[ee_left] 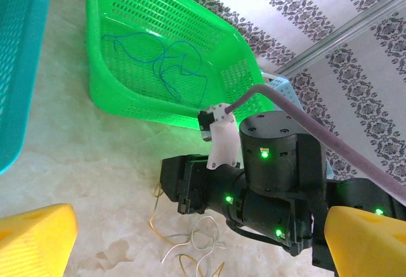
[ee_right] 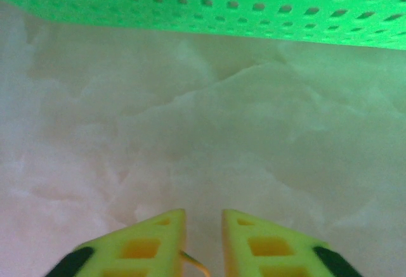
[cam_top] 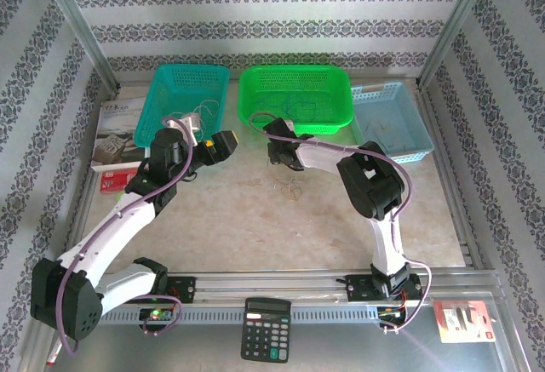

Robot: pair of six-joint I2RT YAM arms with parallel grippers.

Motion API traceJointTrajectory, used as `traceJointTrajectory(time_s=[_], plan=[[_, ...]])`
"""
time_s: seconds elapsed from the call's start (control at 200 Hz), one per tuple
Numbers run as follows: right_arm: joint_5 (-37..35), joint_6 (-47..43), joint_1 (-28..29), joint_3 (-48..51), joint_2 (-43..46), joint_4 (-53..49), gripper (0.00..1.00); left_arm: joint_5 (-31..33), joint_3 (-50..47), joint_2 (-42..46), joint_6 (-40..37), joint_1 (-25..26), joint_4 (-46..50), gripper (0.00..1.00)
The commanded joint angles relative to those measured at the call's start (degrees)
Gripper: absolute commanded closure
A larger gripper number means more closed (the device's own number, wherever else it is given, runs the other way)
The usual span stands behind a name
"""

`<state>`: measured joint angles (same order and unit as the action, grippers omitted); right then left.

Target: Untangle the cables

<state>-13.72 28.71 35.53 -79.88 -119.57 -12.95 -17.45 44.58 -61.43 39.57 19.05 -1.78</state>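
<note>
Right pincer [ee_right: 203, 217] sits nearly pressed together above the pale marbled table [ee_right: 190, 131], with a thin yellow wire cable [ee_right: 195, 264] in its gap; whether it pinches, I cannot tell. Left pincer [cam_top: 220, 144] is spread wide, holding nothing.

Cables [cam_top: 289, 189] on table [cam_top: 255, 227], before middle basket [cam_top: 294, 68]

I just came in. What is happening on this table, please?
A small tangle of cables lies on the table before the green basket. The right gripper is down at it, fingers a narrow gap apart with a yellow wire between them. The left gripper hangs open nearby.
</note>
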Motion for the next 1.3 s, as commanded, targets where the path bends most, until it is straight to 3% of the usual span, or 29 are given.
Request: traceJointTrajectory(time_s=[0.0, 0.09, 0.525, 0.864, 1.299], plan=[[-1.02, -0.51, 0.76, -1.77, -0.98, 0.63, 0.88, 0.54, -0.49, 1.62, 0.99, -0.56, -2.13, 0.0], [-0.37, -1.35, 0.85, -1.56, -0.42, 0.72, 1.0, 0.49, -0.52, 1.93, 1.04, -0.55, -2.0, 0.0], [2.01, -4.85, 2.7, 6.68, 17.97, 2.07, 1.0, -2.18, -2.68, 3.26, -2.64, -0.53, -3.25, 0.0], [6.57, -3.78, 2.82, 9.24, 32.65, 0.94, 1.0, -15.24, -7.85, -1.38, -7.47, 0.27, -15.3, 0.0], [7.74, -3.15, 3.89, 8.44, 39.93, 0.01, 1.0, -20.38, -1.08, -8.88, -12.97, 8.29, -20.14, 0.0]])
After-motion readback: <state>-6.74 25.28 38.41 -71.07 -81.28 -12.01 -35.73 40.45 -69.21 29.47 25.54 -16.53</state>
